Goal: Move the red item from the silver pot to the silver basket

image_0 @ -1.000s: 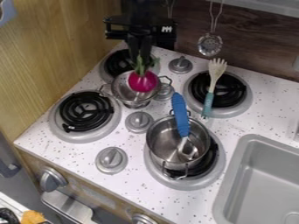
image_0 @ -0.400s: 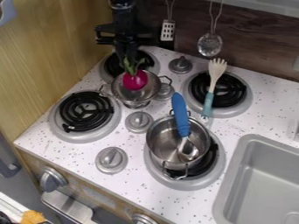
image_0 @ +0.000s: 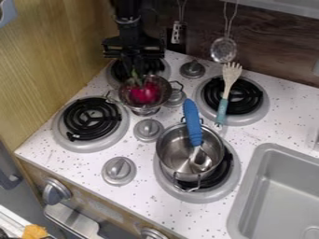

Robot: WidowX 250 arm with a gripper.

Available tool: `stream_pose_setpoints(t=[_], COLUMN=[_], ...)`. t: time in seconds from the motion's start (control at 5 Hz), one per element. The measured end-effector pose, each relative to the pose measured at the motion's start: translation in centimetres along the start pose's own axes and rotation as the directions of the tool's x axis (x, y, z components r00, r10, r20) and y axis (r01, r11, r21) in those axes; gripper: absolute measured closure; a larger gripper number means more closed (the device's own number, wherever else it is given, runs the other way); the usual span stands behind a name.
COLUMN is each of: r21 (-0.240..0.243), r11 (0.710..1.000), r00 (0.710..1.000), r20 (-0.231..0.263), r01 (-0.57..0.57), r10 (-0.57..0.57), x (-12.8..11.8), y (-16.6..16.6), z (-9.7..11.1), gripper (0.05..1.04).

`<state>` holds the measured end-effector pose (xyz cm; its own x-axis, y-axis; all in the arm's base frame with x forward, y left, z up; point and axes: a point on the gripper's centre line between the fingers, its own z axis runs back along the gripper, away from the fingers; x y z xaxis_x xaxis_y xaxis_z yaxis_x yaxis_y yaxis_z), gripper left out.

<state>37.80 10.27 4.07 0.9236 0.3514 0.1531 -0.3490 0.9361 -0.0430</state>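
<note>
In the camera view, the black arm [image_0: 128, 32] comes down from the top edge over the far left of the stove. Its fingers [image_0: 129, 64] are drawn close together on the green top of the red item [image_0: 144, 94], whose round red part sits low inside the silver basket [image_0: 163, 88]. The basket (a small one, with a loop handle on either side) stands between the two left burners. The silver pot [image_0: 171, 151] is on the near right burner, and a blue-handled spoon [image_0: 192, 123] leans in it. A teal-handled fork [image_0: 222, 109] lies across the far right burner. The sink [image_0: 274, 156] is set into the speckled counter [image_0: 249, 130] at the right, and a strainer [image_0: 223, 49] hangs by the back wall.
</note>
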Motion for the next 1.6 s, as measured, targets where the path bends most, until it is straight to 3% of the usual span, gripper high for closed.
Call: stream_pose_setpoints(t=[0.2, 0.4, 0.8, 1.0, 1.2, 1.6], r21=[-0.006, -0.001, 0.074, 0.111, 0.113, 0.015], r11=[1.0, 1.0, 0.997, 0.994, 0.993, 0.999], r00=[1.0, 1.0, 1.0, 0.998, 0.998, 0.995], r20=[-0.005, 0.003, 0.006, 0.068, 0.059, 0.09], r01=[-0.012, 0.004, -0.005, -0.01, -0.028, -0.046], r10=[0.012, -0.004, 0.005, 0.003, 0.021, 0.044], x=[-0.1, -0.5, -0.9, -0.4, -1.0, -3.9], y=[-0.1, 0.1, -0.4, -0.8, -1.1, -6.6], z=[0.0, -0.6, 2.0, 4.4, 5.5, 4.6], gripper=[0.853, 0.595, 0.093, 0.083, 0.083, 0.083])
